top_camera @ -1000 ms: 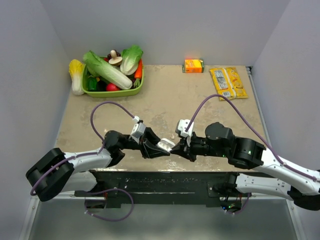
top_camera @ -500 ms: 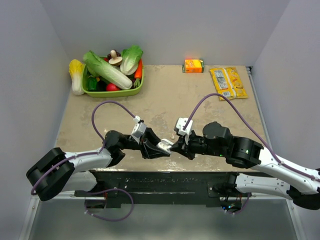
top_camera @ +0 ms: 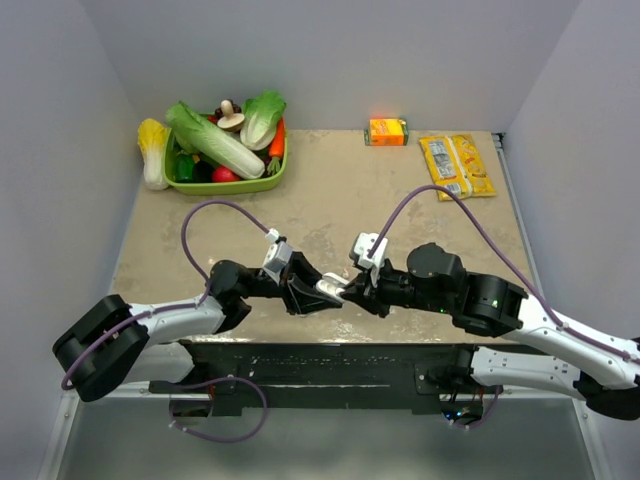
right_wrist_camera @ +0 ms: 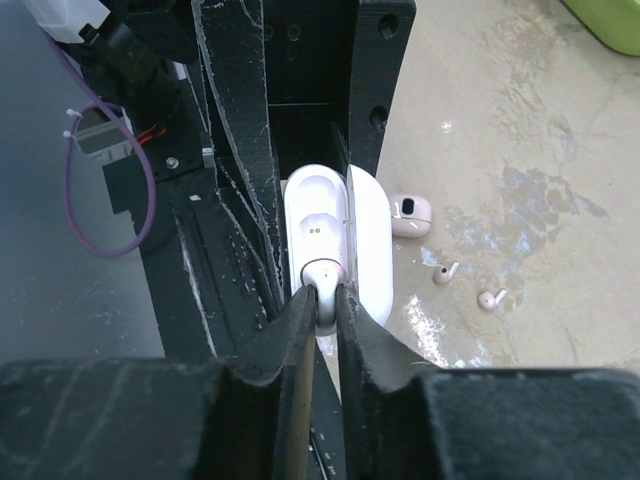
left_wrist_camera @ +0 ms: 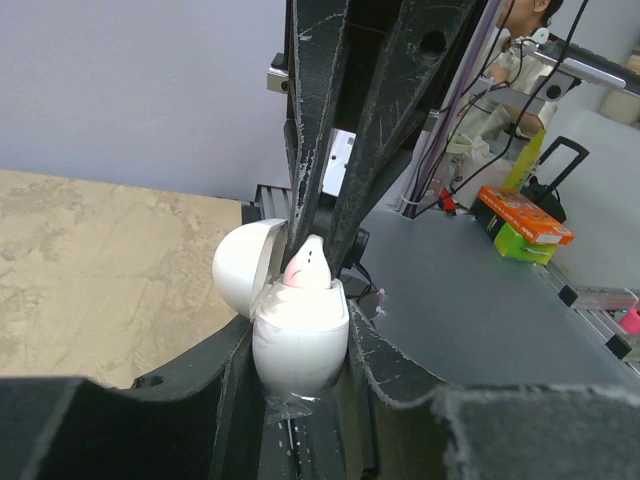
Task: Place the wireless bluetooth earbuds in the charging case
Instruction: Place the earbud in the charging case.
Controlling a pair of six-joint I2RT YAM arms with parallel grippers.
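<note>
The right gripper [right_wrist_camera: 320, 305] comes in from six o'clock, its two black fingers pinched on a white earbud [right_wrist_camera: 322, 275]. The earbud touches the six o'clock end of the open case [right_wrist_camera: 318, 215], whose hollows face the camera; the lid [right_wrist_camera: 372, 240] hangs open at three o'clock. The left gripper [right_wrist_camera: 310, 150] reaches in from twelve o'clock and clamps the case between its fingers. On the table [right_wrist_camera: 520, 130], at three o'clock from the case, lie three small white pieces [right_wrist_camera: 411, 213]. A purple cable [right_wrist_camera: 70, 190] loops at nine o'clock.
</note>
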